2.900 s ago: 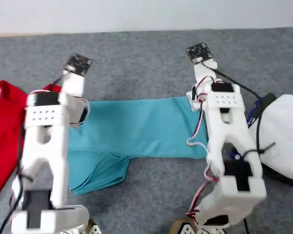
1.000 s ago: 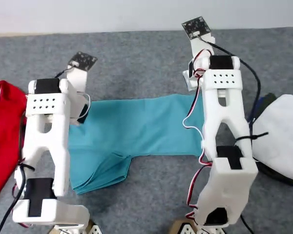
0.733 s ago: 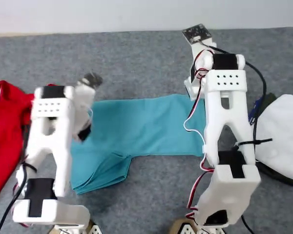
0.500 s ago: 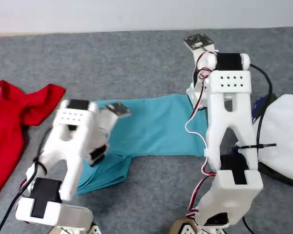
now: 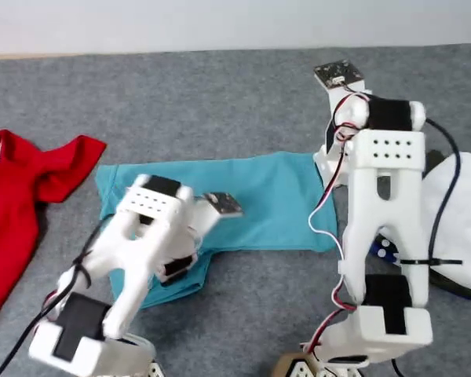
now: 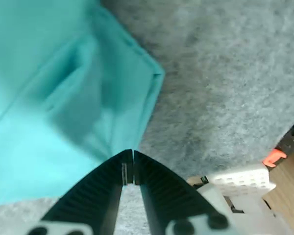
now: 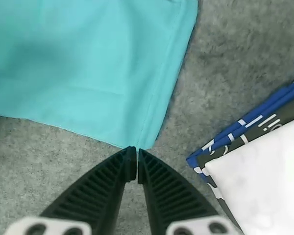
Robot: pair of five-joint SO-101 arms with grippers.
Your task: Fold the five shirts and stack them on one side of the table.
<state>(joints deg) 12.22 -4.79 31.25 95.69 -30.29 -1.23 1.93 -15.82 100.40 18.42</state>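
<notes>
A teal shirt (image 5: 251, 196) lies flat mid-table, folded into a wide band, with a sleeve bunched at its near left. The left arm (image 5: 153, 228) leans over that sleeve. In the left wrist view, my left gripper (image 6: 132, 157) is shut just above the teal shirt (image 6: 49, 98), near the sleeve's corner, with no cloth visibly between the fingers. The right arm (image 5: 385, 157) stands at the shirt's right edge. My right gripper (image 7: 137, 151) is shut over the grey mat, right at the hem of the teal shirt (image 7: 88, 58), holding nothing.
A crumpled red shirt (image 5: 23, 188) lies at the far left. A white folded garment (image 5: 463, 220) rests on blue-striped and dark cloth (image 7: 255, 122) at the right edge, close to the right arm. Grey mat (image 5: 220, 102) stretches behind the teal shirt.
The left arm swung from the teal shirt's far left corner toward the near side and now hangs over the sleeve. The right arm shifted slightly right. The shirt's left corner is uncovered.
</notes>
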